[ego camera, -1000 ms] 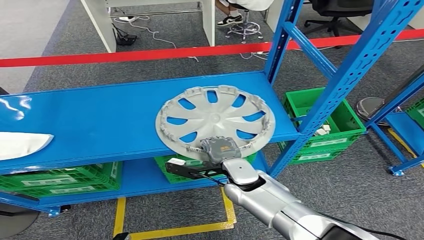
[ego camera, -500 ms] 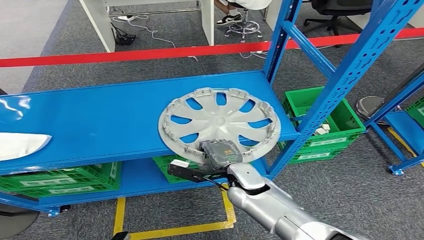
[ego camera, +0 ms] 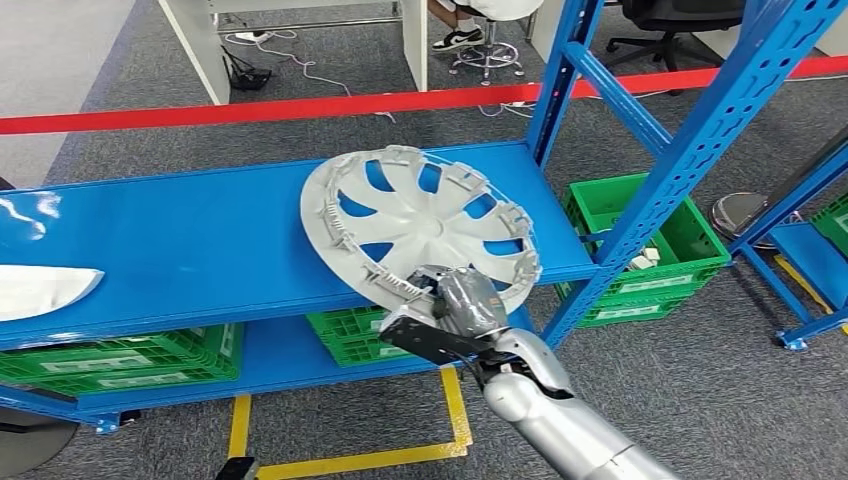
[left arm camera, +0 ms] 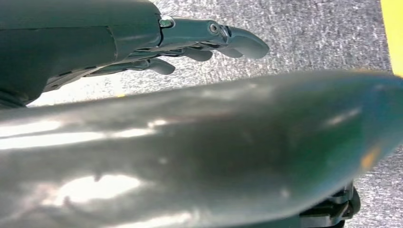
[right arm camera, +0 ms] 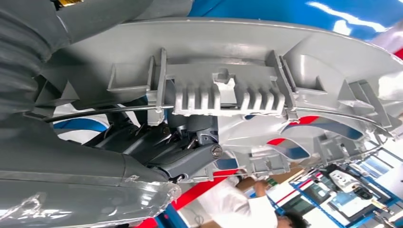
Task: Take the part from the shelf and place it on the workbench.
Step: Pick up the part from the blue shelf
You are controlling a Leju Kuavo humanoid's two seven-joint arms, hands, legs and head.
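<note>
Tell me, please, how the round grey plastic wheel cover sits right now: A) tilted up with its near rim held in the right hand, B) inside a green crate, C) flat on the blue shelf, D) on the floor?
A: the round grey plastic wheel cover stands tilted above the blue metal shelf, its near rim gripped by the right hand.

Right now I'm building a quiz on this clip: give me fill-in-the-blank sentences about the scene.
1. The right hand grips the grey hubcap by its ____.
2. The hubcap is tilted above the ____ shelf.
3. Green ____ sit on the floor beside the rack.
4. The left hand holds ____.

Missing words: rim; blue; crates; nothing
</note>
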